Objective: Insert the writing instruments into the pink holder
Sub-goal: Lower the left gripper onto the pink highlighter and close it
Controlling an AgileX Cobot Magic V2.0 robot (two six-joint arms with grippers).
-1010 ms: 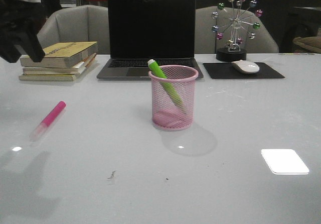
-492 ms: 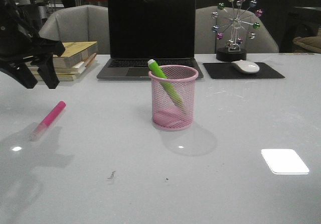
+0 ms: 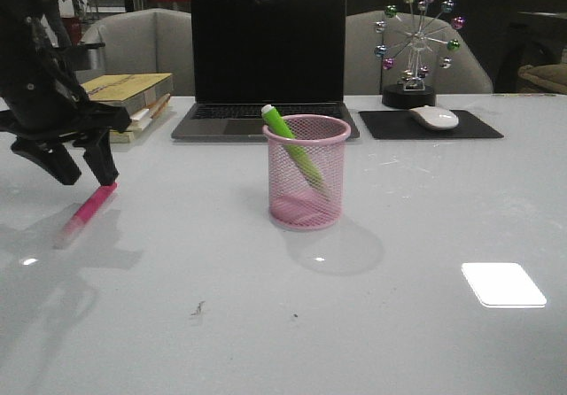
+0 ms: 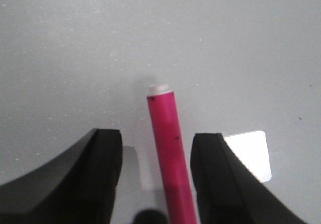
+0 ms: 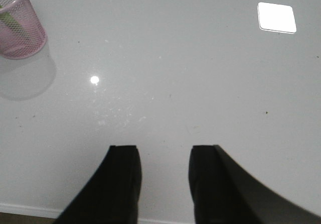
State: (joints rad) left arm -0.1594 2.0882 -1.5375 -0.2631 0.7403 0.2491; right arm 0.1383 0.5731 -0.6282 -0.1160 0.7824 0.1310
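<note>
Front view shows your left end effector low over the far tip of the pink highlighter, which lies flat on the tabletop at the left, well apart from the pink holder in the middle. The fingers are spread, and the left wrist view puts one dark pad on either side of the pink highlighter with bare tabletop between them and the barrel, so nothing is pinched yet. I read that straddle as the setup for a grasp across the barrel's width, the only way to lift a marker that lies on its side.

The green highlighter already leans inside the holder, its pale cap against the far-left rim and its lower end toward the right of the base, held there by the wall. That leaves half the task.

You are dealing with a smooth, round, glossy plastic barrel with a pale end, on a glossy grey tabletop that gives strong reflections; it will likely roll if one pad touches first. The holder is open wire mesh with a solid rolled rim and base, light enough to tip on a nudge.

Your right end effector hangs spread over bare tabletop, near the front edge, holding nothing.
</note>
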